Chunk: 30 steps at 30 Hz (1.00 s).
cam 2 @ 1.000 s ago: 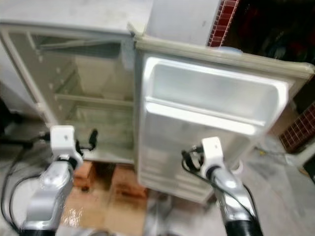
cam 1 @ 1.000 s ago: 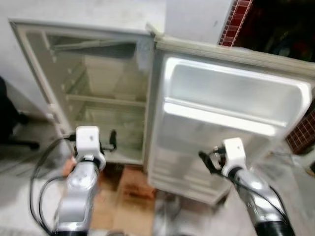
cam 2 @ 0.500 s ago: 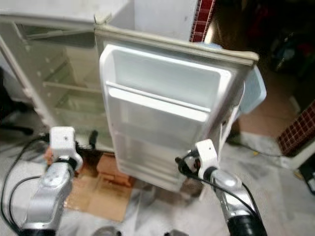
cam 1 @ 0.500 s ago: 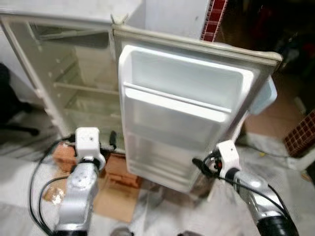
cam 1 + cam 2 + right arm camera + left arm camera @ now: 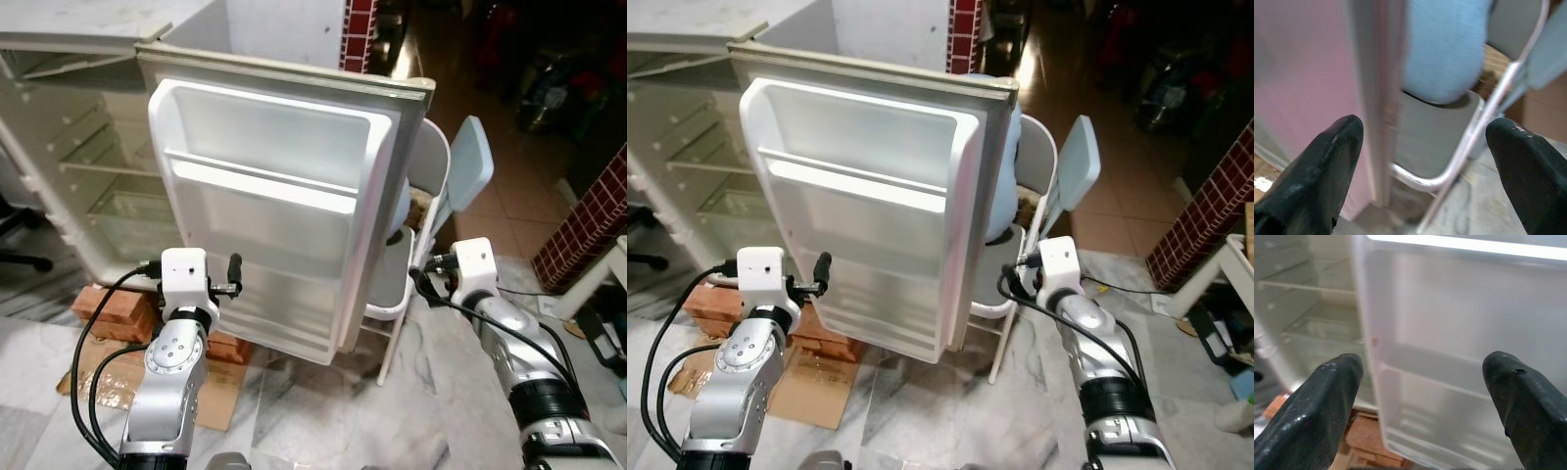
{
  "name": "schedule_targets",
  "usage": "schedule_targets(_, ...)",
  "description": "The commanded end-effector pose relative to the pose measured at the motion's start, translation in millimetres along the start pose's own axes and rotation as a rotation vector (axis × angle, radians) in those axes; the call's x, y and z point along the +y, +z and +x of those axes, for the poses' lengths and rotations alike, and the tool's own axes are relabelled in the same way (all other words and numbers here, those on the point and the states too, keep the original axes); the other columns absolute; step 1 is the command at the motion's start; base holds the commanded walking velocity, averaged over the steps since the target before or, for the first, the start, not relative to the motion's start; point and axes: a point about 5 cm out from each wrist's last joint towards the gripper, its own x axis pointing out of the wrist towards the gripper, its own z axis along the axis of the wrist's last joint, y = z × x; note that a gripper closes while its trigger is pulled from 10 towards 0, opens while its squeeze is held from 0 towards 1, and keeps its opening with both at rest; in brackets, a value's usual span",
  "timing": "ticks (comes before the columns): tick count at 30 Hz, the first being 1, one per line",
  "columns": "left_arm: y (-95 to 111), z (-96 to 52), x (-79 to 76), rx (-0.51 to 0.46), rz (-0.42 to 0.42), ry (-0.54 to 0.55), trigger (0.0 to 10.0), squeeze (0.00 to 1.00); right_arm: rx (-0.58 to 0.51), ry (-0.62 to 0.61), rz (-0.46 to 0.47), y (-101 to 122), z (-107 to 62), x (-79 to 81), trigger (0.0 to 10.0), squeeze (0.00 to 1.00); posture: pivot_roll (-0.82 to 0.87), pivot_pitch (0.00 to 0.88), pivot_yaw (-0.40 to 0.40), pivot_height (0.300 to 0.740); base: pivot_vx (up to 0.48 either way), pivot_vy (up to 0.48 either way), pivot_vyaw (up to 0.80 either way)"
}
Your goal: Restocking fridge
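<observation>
The white fridge [image 5: 69,186] stands open, its shelves bare. Its door [image 5: 265,206] is swung wide toward me, and the door racks hold nothing. My left gripper [image 5: 232,277] hovers low in front of the door's inner side, open, with nothing between its fingers [image 5: 1317,406]. My right gripper [image 5: 417,282] is held just past the door's free edge, beside a folding chair [image 5: 462,186]; it is open too, and its fingers [image 5: 1327,161] frame the door edge and the chair seat.
A pale blue bundle [image 5: 1004,186] rests on the chair behind the door. Red bricks [image 5: 110,305] prop up the fridge, with flat cardboard [image 5: 217,397] on the marble floor in front. A red tiled wall [image 5: 588,225] stands at the right.
The view has swung to the right, so the fridge and door now sit further left and the chair has come into sight. Both grippers stay open and hold nothing.
</observation>
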Motion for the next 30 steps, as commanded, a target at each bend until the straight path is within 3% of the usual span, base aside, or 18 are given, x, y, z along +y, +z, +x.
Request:
schedule_targets(1, 3, 1.2, 2.7, -0.001, -0.001, 0.018, 10.0, 0.0, -0.015, -0.016, 0.013, 2, 2.1, -0.5, 10.0, 0.0, 0.07, 0.0, -0.033, 0.74, 0.0, 0.0, 0.0)
schedule_targets(7, 1, 0.0, 9.8, 0.011, 0.031, 0.08, 10.0, 0.0, -0.137, -0.195, 0.122, 25, 12.6, -0.8, 10.0, 0.0, 0.06, 0.0, -0.027, 0.74, 0.0, 0.0, 0.0)
schedule_targets(9, 1, -0.4, 12.7, 0.016, 0.037, 0.104, 10.0, 0.0, -0.148, -0.201, 0.132, 28, 14.5, 1.1, 10.0, 0.0, 0.06, 0.0, -0.027, 0.74, 0.0, 0.0, 0.0)
schedule_targets(14, -10, -9.5, 43.5, 0.114, -0.002, 0.31, 10.0, 0.0, -0.241, -0.14, 0.186, 65, 31.6, 32.4, 10.0, 0.0, 0.09, 0.0, -0.03, 0.74, 0.0, 0.0, 0.0)
schedule_targets(19, -20, -18.3, 56.8, 0.177, -0.051, 0.362, 10.0, 0.0, -0.266, -0.099, 0.238, 79, 36.9, 45.7, 10.0, 0.0, 0.11, 0.0, -0.041, 0.74, 0.0, 0.0, 0.0)
schedule_targets(22, -35, -29.4, 62.9, 0.277, -0.014, 0.359, 10.0, 0.0, -0.303, 0.015, 0.311, 95, 38.6, 63.6, 10.0, 0.0, 0.12, 0.0, -0.043, 0.74, 0.0, 0.0, 0.0)
schedule_targets(26, -58, -47.7, 71.0, 0.414, 0.006, 0.357, 10.0, 0.0, -0.36, 0.292, 0.385, 115, 28.2, 91.8, 10.0, 0.0, 0.12, 0.0, -0.041, 0.74, 0.0, 0.0, 0.0)
schedule_targets(27, -58, -47.7, 71.0, 0.414, 0.006, 0.357, 10.0, 0.0, -0.36, 0.292, 0.385, 115, 28.2, 91.8, 10.0, 0.0, 0.12, 0.0, -0.041, 0.74, 0.0, 0.0, 0.0)
schedule_targets(28, -68, -57.2, 78.5, 0.476, -0.012, 0.388, 10.0, 0.0, -0.39, 0.506, 0.375, 123, 12.6, 106.2, 10.0, 0.0, 0.13, 0.0, -0.04, 0.74, 0.0, 0.0, 0.0)
schedule_targets(30, -71, -59.4, 80.2, 0.493, -0.021, 0.396, 10.0, 0.0, -0.397, 0.566, 0.363, 124, 7.4, 109.8, 10.0, 0.0, 0.13, 0.0, -0.04, 0.74, 0.0, 0.0, 0.0)
